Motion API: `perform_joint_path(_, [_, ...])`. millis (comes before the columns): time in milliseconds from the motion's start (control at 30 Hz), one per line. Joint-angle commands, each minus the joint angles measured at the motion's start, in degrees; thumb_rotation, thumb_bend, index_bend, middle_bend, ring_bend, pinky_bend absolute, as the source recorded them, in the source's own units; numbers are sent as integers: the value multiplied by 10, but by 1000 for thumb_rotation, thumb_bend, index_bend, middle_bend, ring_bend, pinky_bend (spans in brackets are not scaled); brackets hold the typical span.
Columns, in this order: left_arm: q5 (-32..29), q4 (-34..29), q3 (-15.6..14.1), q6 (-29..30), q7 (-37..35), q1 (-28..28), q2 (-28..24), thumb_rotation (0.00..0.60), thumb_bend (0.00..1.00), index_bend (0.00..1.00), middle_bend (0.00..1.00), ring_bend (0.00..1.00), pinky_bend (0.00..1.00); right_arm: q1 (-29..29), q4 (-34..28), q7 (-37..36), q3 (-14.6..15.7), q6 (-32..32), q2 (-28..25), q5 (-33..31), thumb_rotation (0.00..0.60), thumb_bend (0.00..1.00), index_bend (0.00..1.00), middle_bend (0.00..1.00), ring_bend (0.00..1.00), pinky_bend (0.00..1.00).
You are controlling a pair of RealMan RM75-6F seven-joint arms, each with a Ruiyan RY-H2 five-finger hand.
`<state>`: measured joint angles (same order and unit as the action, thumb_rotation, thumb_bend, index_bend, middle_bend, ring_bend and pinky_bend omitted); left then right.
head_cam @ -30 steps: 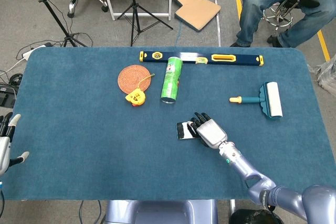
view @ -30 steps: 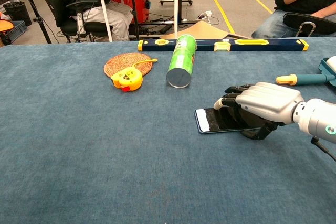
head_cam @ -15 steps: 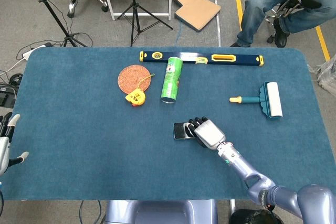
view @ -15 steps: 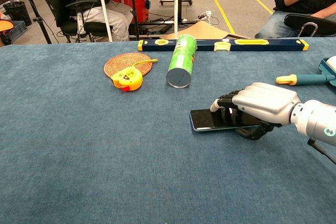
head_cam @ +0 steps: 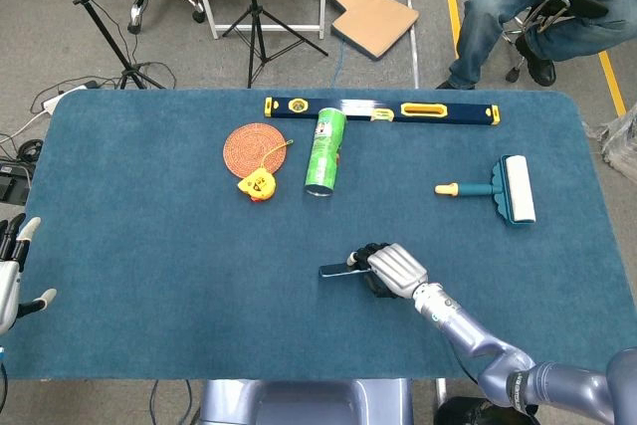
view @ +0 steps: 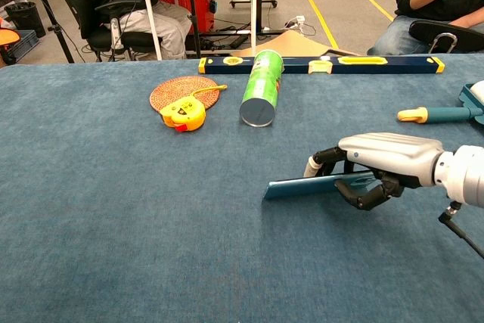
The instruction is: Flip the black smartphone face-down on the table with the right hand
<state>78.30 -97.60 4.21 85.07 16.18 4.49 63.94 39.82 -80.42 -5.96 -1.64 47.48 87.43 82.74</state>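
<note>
I hold the black smartphone (view: 314, 185) in my right hand (view: 382, 164), fingers above and thumb beneath its near end. The phone sits on the blue table (view: 113, 209) in front of the green can (view: 261, 87), tilted: its far-left edge touches or nearly touches the cloth, and the gripped end is raised. In the head view it shows almost edge-on.

Procedure for this step, as I judge it:
1. Keep the low edge planted as a pivot.
2. Roll the wrist so the screen turns downward.
3. Maintain a firm pinch; a loose one could let the phone slide out.
4. Lower it flat before releasing.

My right forearm reaches in from the table's near right, palm downward. My left hand (head_cam: 12, 271) rests off the table's left edge, fingers apart, holding nothing.
</note>
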Motion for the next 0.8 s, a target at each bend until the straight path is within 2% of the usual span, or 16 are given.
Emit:
perform_joint_path(33, [0,0,0,0,1,0,0,600,0,0,0,0,0,15,6,-3,-30,-38,0,-59,600,672,323,340,256,383])
perform_joint_path(267, [-2,-1,0,-2,-1,1,-1,600,0,0,0,0,0,47,75,24,-84,-67,38,-148,600,667,322,339,251,377])
perform_joint_path(400, [-6,1,1,-5,-4,2,-2,600,0,0,0,0,0,60,124,54,-100,-64,66,-180,600,650,317,298,196,247])
perform_joint_path(467, [-7,2,2,-6,-6,2,-3,600,0,0,0,0,0,64,137,64,-106,-58,74,-188,600,645,313,285,185,231])
perform_joint_path(600, [-9,5,2,-8,-13,2,-5,600,0,0,0,0,0,60,132,78,-108,-17,77,-167,600,642,304,276,180,230])
perform_joint_path(800, [-3,4,1,-5,-22,1,-9,600,0,0,0,0,0,27,50,63,-91,67,24,-90,600,601,295,266,172,216])
